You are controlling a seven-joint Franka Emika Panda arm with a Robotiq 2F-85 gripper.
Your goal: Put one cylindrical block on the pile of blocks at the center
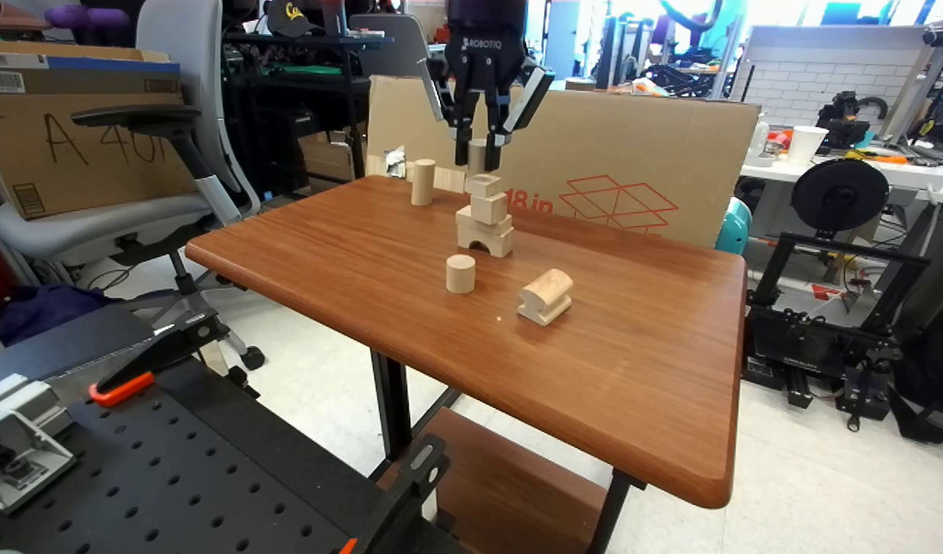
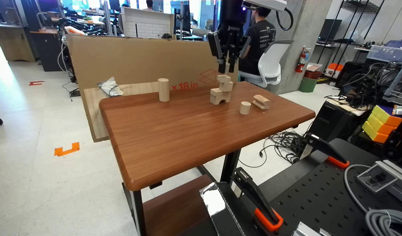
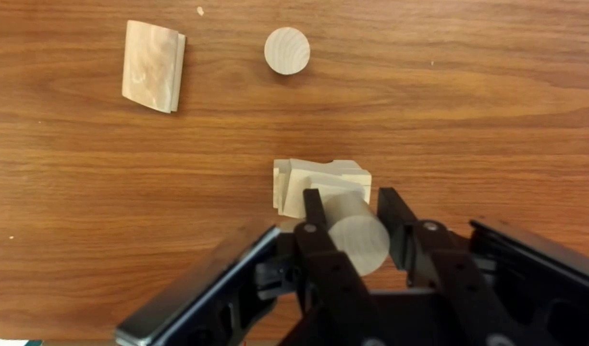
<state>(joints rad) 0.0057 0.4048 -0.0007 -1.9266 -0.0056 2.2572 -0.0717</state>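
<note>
The gripper is pointing down at top centre of an exterior view, its jaws apparently gripping the cylindrical block from both sides. That block is presenting its long axis upright, parallel to the jaws. The coming move is turning on what lies beneath: the pile of blocks is standing there on the table, the block's base appearing slightly off the middle of the top piece in both exterior views (contact is going unconfirmed). A loose short cylinder is standing near, at upper middle of the wrist view. In an exterior view, a cardboard box is sitting at upper left, contents not showing; a white cup is standing at upper right, inside hidden.
</note>
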